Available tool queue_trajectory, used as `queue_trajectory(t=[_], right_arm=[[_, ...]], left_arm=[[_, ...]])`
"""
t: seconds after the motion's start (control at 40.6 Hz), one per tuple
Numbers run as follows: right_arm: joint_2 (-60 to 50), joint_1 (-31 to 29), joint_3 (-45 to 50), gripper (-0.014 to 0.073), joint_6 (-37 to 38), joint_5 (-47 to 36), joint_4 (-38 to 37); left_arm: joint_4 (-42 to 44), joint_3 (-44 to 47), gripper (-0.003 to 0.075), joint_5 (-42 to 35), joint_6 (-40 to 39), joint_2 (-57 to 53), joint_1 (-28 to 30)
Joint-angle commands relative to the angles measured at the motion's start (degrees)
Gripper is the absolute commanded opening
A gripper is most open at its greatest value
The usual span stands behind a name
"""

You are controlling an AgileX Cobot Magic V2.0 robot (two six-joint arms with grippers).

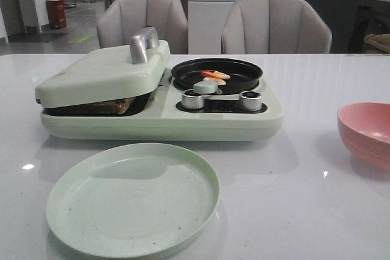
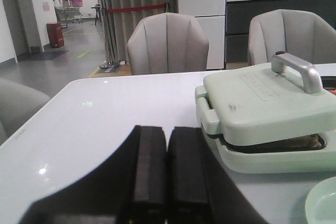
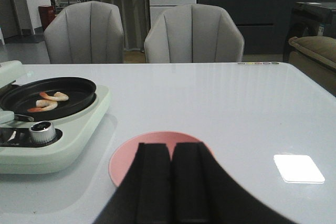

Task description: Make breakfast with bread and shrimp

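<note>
Our left gripper (image 2: 157, 182) and right gripper (image 3: 173, 182) were pressed together, empty; bread (image 2: 307, 141), frame right under the lid (image 2: 262, 103), lay nearer the left.

Pale greens, black and pink on a glossy white surface (image 1: 317, 223)

The breakfast maker (image 1: 158, 117) is coloured pale mint green, with a silver handle (image 1: 142, 44) and silver knobs (image 1: 250, 100). Its round pan (image 1: 244, 77) is black, and orange-and-white shrimp (image 1: 216, 76) are seen in it. Brown bread (image 1: 116, 106) is glimpsed under the lid. The plate (image 1: 133, 199) at the front edge is speckled mint green; the bowl (image 1: 368, 132) at the right edge is pink.
</note>
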Motion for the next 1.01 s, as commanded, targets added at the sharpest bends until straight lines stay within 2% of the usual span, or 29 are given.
queue_trajectory(t=[0.0, 0.985], right_arm=[[-1.2, -0.4, -1.1, 0.0041, -0.3, -5.6, 1.0], [-1.3, 0.1, -1.1, 0.0041, -0.3, -5.6, 1.9]], left_arm=[[-0.5, 1.7, 0.0101, -5.1, -0.2, -0.9, -0.5], [-0.5, 1.7, 0.0101, -5.1, -0.2, -0.9, -0.5]])
